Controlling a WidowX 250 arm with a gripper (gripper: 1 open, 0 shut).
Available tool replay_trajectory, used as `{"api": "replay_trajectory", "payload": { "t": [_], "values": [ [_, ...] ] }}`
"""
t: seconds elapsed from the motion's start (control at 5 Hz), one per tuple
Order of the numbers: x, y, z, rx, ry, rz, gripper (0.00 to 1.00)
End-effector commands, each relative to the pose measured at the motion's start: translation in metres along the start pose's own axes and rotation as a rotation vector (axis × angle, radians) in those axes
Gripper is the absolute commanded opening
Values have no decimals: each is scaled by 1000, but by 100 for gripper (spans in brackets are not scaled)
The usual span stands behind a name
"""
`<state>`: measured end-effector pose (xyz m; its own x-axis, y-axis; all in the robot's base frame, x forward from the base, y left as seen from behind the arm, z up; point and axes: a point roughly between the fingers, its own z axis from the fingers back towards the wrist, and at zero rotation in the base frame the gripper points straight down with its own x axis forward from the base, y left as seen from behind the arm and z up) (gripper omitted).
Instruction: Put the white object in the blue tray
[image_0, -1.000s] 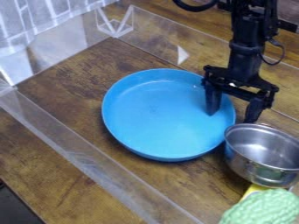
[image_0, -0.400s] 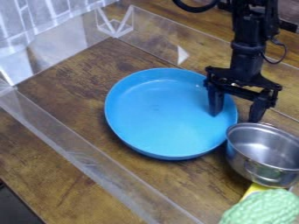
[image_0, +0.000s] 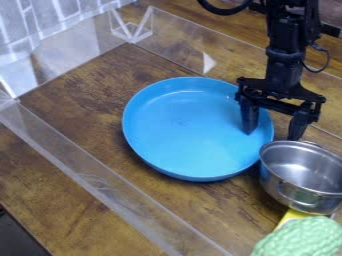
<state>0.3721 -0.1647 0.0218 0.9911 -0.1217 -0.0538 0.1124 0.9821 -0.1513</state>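
Gripper at the blue tray's edge as the tray edges rightward

The black gripper (image_0: 273, 118) points down at the right side of the big blue tray (image_0: 194, 132), its fingers apart: one reaches over the inside of the dish, the other is beyond the rim. Nothing white shows between them, and I cannot tell how firmly either one touches the plastic.

Compared with the earlier views, the arm (image_0: 286, 55) has crept a little to the right in the picture, and the tray has slid slightly the same way. That suggests the inner finger is dragging the rim along. For the task this looks like no gain: the receiving dish is shifting, and no white object is seen in it. If the pull goes on, the tray may crowd the steel pot (image_0: 302, 178), which sits right by its lower right edge. Lifting clear first would seem wise.

Below the pot lies a yellow item (image_0: 306, 221), partly covered, and in the near corner a pale green, bumpy thing (image_0: 301, 240). Which thing is the white object, I cannot say for certain.

All this stands on a brown wood-patterned surface (image_0: 80, 105), with clear strips crossing it and a whitish, curtain-like cloth (image_0: 51, 28) at the far left.
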Motion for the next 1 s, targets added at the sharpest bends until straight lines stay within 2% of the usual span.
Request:
{"api": "replay_trajectory", "payload": {
  "t": [0.0,0.4,0.8],
  "values": [
    [-13,-31,-20,-7,47,-39,100],
    [-19,-38,-24,-13,79,-33,100],
    [-25,-29,-25,-13,108,-26,100]
  ]
}}
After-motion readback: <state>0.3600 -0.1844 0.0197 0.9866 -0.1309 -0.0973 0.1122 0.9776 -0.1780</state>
